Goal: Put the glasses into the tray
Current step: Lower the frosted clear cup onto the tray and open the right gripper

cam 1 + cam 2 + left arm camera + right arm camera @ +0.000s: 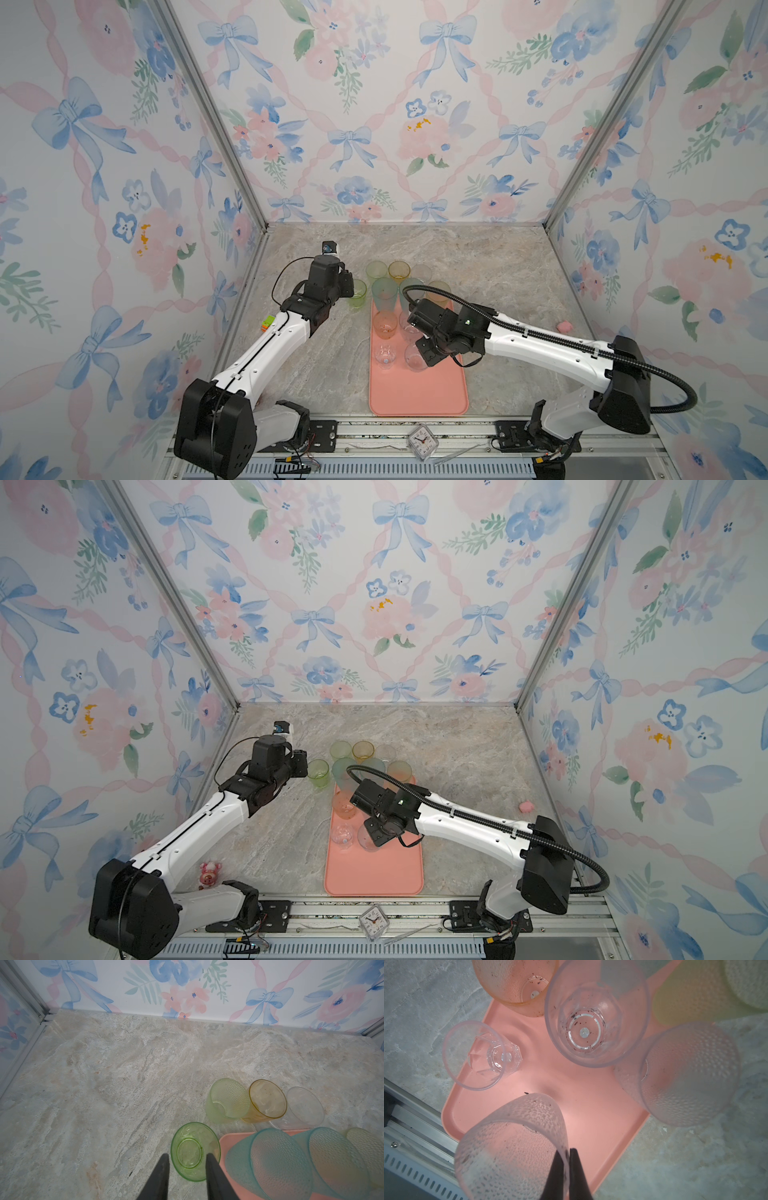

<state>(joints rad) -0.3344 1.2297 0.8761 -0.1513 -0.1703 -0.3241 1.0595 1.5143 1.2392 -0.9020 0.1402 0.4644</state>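
Marble-look bench [498, 270]: right end effector [568, 1153] pinches a seemingly light, slippery frosted tumbler [512, 1136] by its rim above the tray [419, 390]; left end effector [188, 1155], part-open, hovers short of a green tumbler [195, 1136], empty

I watch through two high cameras set side by side at the front of the cell, tilted down toward the back. They stand far enough off to hold the whole beige marbled stone tabletop [316, 365], and they overlap almost fully. My left wrist camera rides low, facing the floral-papered back wall [207, 987]. My right wrist camera looks steeply down, so near that a frosted dimpled plastic tumbler [512, 1147] fills much of it. All four show the flat salmon-pink rectangular tray [374, 875].
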